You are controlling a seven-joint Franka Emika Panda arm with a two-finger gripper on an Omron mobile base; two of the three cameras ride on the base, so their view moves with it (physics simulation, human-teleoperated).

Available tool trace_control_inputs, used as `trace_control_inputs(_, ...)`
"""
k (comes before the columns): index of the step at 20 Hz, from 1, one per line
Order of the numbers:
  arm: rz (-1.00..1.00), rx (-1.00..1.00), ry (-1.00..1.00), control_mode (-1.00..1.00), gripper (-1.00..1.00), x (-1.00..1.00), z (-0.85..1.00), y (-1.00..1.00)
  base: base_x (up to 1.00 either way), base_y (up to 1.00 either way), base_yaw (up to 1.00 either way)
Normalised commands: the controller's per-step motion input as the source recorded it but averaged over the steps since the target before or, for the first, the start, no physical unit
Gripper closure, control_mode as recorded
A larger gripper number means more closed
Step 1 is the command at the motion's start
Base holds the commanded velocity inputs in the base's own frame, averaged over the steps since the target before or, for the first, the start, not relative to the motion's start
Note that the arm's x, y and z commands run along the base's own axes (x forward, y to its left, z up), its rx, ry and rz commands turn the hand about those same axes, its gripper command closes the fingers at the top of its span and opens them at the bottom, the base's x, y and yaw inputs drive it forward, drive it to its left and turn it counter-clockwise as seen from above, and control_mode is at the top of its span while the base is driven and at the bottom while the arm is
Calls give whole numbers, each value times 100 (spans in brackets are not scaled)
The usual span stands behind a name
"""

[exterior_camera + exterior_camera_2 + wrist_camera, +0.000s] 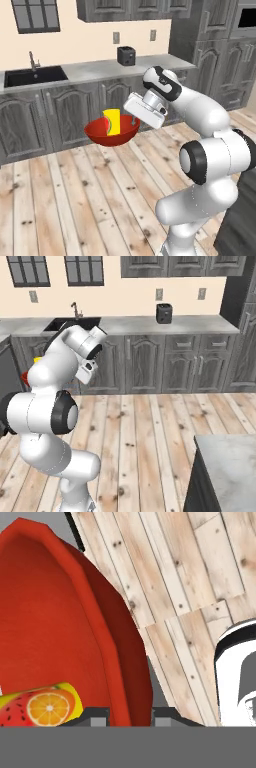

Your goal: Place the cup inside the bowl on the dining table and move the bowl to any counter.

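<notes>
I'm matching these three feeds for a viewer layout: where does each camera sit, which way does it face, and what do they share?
Left base view: behind the arm on its left, facing the counter; the arm holds the bowl, with the cup inside, over the floor.
Right base view: behind on its right, facing the same counter; the arm hides most of the bowl.
Hand view: on the hand, looking down along the end effector, shut on the bowl's rim.
Shared: bowl, wooden floor.
</notes>
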Motion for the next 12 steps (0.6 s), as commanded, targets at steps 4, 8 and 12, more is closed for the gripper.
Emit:
trace_control_inputs(4,0,0,0,100,100,0,0,0,93,31,-5)
trace_control_inputs(8,0,0,0,100,100,0,0,0,92,24,-4)
trace_control_inputs(12,0,0,0,100,100,0,0,0,95,23,-3)
